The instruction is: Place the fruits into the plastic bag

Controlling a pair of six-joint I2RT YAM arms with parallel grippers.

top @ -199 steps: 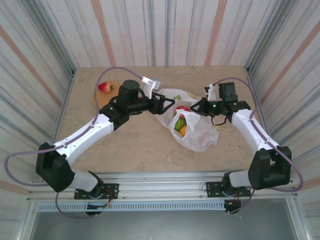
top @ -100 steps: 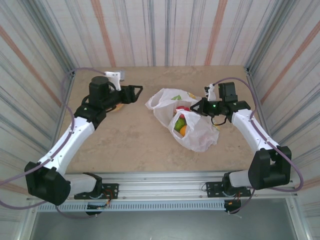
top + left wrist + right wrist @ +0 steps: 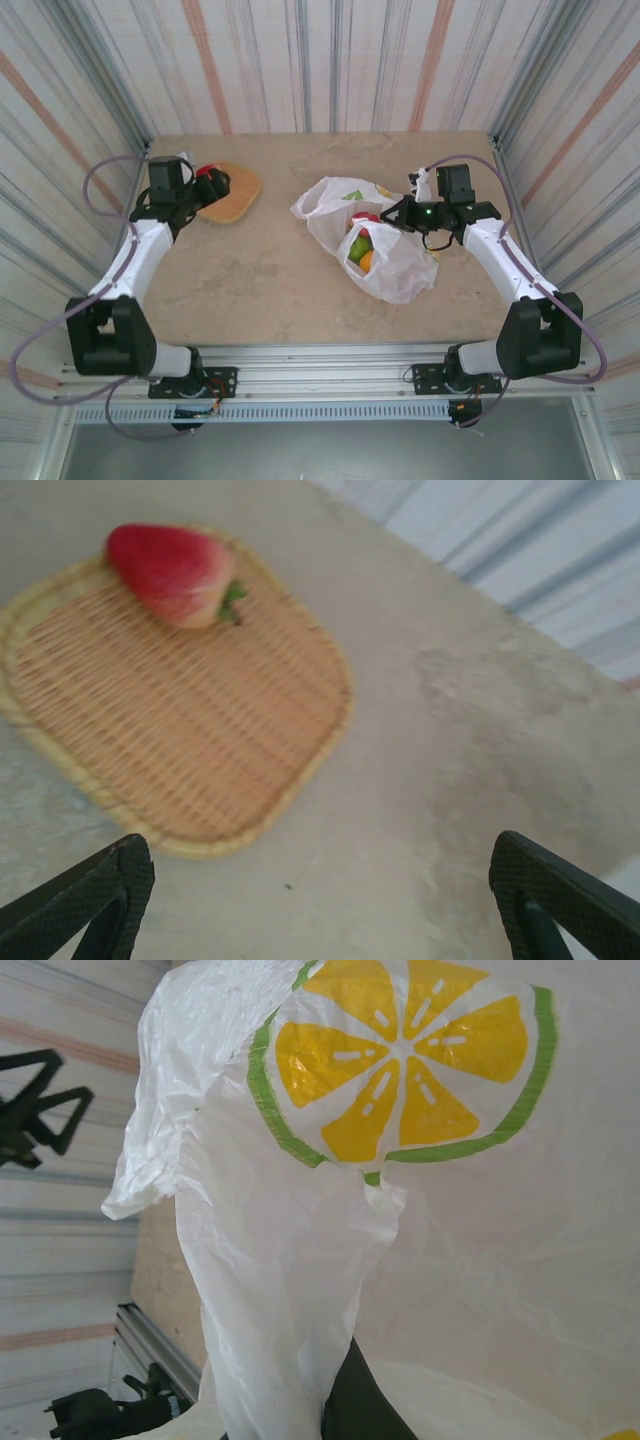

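Bag (image 3: 385,265) lies on the right half of the table (image 3: 270,290), clear of the right wall. Its long axis runs on a diagonal, mouth at the far-left end and closed bottom toward the near right. The right gripper (image 3: 397,214) is clamped on the film at the mouth's right edge. From the right wrist you just get crumpled plastic with a lemon print bunched at the finger.

Room-wise it's pretty comfy. There's a wide bare strip of table between the bag and the tray (image 3: 190,730), and the whole near half is free too. The tray sits close to the far-left corner, near the left wall. Walls (image 3: 330,60) close off three sides.

Counts: one bag and one tray. Three fruits peek out of the bag mouth: a red one (image 3: 366,218), a green one (image 3: 357,245) and an orange one (image 3: 367,262). One strawberry (image 3: 175,573) sits on the tray, right by the rim.

From the left wrist, the strawberry's long axis is diagonal, with the green cap toward the tray's middle and the tip toward the rim. The left gripper (image 3: 320,842) hangs over the tray's edge with its fingers wide apart and nothing between them, well short of the strawberry.
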